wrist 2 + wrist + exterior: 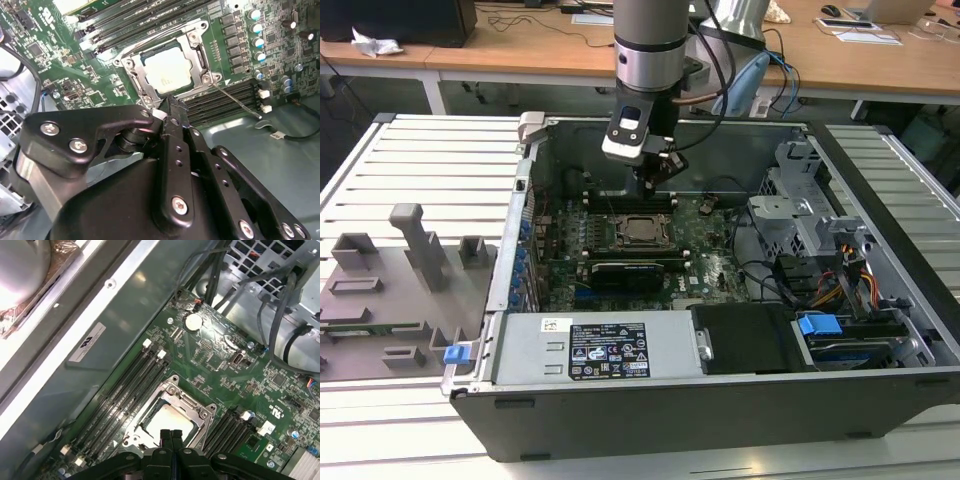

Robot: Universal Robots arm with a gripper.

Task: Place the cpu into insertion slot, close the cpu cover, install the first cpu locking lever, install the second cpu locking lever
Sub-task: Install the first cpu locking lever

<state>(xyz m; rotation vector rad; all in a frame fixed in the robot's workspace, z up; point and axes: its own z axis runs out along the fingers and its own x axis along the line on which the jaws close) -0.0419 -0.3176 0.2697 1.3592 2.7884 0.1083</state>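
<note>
Two black fingers [164, 436] of the gripper [170, 432] lie pressed flat together, with no gap between them and nothing caught there, so the tool is empty. In both wrist views their joined tip hangs over one edge of the socket. Whether it touches the metal, I cannot tell.

Just past the tip, the cpu [168, 70] sits in the insertion slot [149, 412]. Its pale metal top shows through the window of the cpu cover [134, 75], which looks to lie flat over it. I judge the first two steps done and the lever work in hand.

One thin locking lever [237, 102] runs out from a corner of the frame at a slant across the memory slots [227, 95]. Its hooked end is well clear of the socket, so it looks unlatched. Whether the other lever is latched, I cannot tell.

Latching such a lever calls for the closed tip set squarely against the wire, pressing it down and sideways until it tucks under its catch. The wire is slim and likely springy, so it could slip off the tip.

Farther out, the green motherboard [225, 355] lies in the open computer case [650, 405]. A grey fixture tray [380, 290] lies on the exterior view's left, and wooden desks [520, 50] stand beyond.
</note>
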